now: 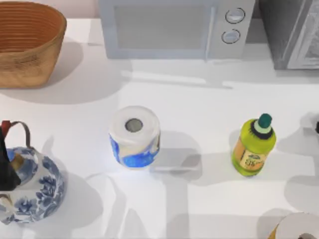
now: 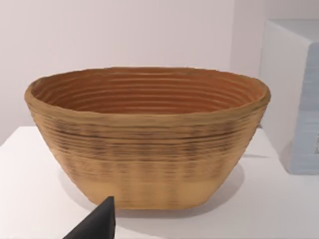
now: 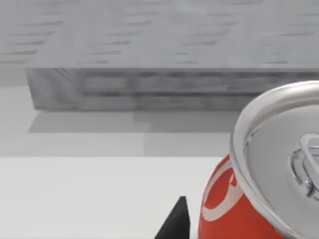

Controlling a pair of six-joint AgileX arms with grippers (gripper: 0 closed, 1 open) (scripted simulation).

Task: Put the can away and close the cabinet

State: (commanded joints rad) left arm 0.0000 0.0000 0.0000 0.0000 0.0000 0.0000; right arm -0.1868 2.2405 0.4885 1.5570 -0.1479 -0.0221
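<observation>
The red can [image 3: 259, 199] is held in our right gripper, above the white table [image 1: 199, 119], with the grey cabinet [image 3: 149, 89] farther back. Our left gripper [image 2: 97, 224] faces the basket [image 2: 147, 134]. We cannot tell if the left gripper is open or closed.

- Wicker basket [image 2: 149, 144]: coarse, ribbed, matt weave.
- Can [image 3: 259, 199]: glossy red wall, shiny brushed-metal lid.
- Teapot [image 1: 30, 191]: glazed blue-and-white ceramic.
- Paper roll [image 1: 134, 135]: soft matt paper.
- Bottle [image 1: 253, 147]: smooth glossy plastic.
- Cabinet [image 3: 149, 89]: grey, grainy wood.
</observation>
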